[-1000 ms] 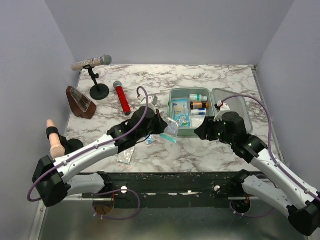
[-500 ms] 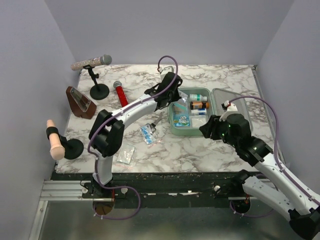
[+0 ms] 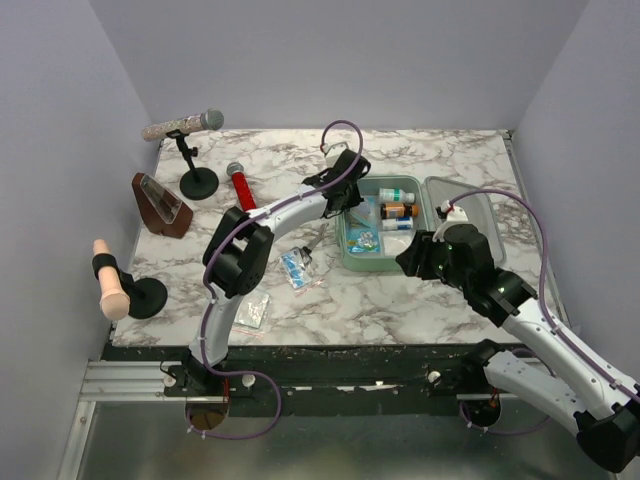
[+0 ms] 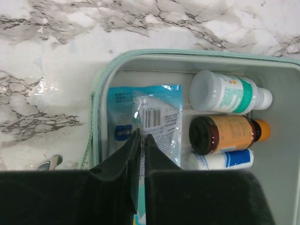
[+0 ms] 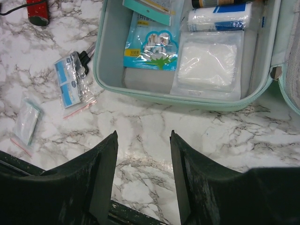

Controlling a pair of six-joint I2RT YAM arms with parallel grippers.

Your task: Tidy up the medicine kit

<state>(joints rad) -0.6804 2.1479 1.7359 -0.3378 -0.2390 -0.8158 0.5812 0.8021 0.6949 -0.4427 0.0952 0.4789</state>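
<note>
The medicine kit lies open on the marble table, a mint-green case with its lid folded out to the right. My left gripper hangs over its left half. In the left wrist view the jaws stand almost together, pinching the edge of a clear packet with a barcode over a blue packet. Beside it lie a white bottle, an amber bottle and a white roll. My right gripper is open over bare table, just in front of the kit's near wall.
Two loose packets lie on the table left of the kit. Farther left are a red microphone, a microphone on a stand, a brown wedge and a peach handle on a black base.
My left arm has swung from the table in front of the kit down over its left half, carrying the packet. The right arm has hardly moved.
</note>
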